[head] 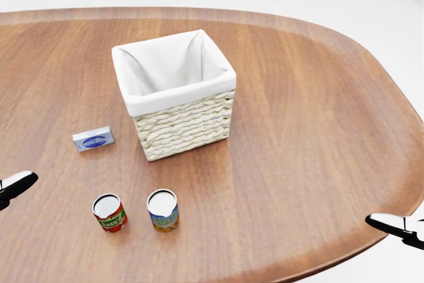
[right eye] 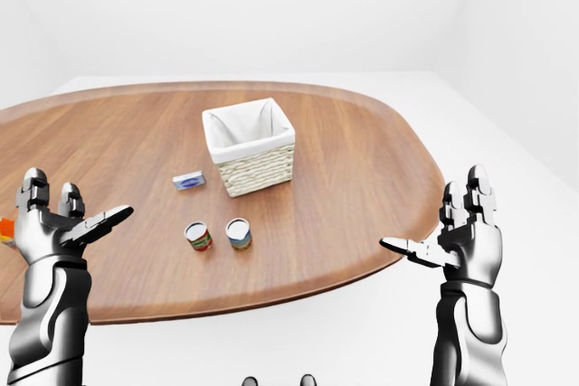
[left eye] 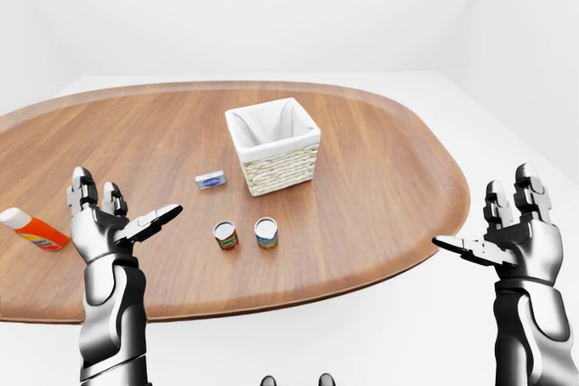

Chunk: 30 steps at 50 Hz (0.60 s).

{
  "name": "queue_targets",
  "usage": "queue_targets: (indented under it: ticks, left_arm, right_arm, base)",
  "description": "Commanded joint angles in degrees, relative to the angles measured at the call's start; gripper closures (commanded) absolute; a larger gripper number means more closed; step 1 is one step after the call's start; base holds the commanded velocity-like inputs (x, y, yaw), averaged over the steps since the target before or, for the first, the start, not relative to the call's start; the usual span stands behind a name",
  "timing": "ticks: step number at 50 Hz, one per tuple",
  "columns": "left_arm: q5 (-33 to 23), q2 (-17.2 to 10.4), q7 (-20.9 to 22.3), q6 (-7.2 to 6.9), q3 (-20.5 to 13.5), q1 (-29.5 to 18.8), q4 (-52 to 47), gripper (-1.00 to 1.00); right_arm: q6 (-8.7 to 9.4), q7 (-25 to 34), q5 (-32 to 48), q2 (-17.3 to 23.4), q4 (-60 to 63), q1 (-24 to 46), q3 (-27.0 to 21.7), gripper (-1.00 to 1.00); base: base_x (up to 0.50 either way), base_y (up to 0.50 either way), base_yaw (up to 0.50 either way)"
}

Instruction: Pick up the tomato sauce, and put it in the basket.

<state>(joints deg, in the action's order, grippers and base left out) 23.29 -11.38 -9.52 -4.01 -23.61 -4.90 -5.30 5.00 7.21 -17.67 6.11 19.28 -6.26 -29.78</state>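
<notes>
The tomato sauce can point(head: 109, 212), with a red label and a white lid, stands upright on the wooden table point(head: 298, 117) in the lower left of the head view. The woven basket point(head: 185, 127) with a white liner stands above and to the right of it, apart from it. My left hand point(left eye: 122, 210) is open and empty, raised to the left of the can and not touching it. My right hand point(left eye: 488, 223) is open and empty beyond the table's right edge. Only one fingertip of each hand shows in the head view.
A second can point(head: 163, 209) with a blue and yellow label stands just right of the tomato sauce. A small blue box point(head: 93, 139) lies left of the basket. An orange and white bottle point(left eye: 32, 230) lies at the table's far left.
</notes>
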Motion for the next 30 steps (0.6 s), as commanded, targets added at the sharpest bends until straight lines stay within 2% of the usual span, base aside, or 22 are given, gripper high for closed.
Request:
queue_targets:
  ticks: [1,30]
  left_arm:
    - [-0.1,0.1,0.1,0.05,0.0,-0.1,0.1,-1.00]
    - [-0.1,0.1,0.0,-0.02,0.1,0.0,0.0,-1.00]
  right_arm:
    - [0.00,0.1,0.1,0.0,-0.2,0.1,0.0,-1.00]
    - [0.00,0.0,0.2,-0.3,0.7,-0.1,0.0,-1.00]
  base:
    - [0.30,0.00,0.00]
    - [0.31,0.00,0.00]
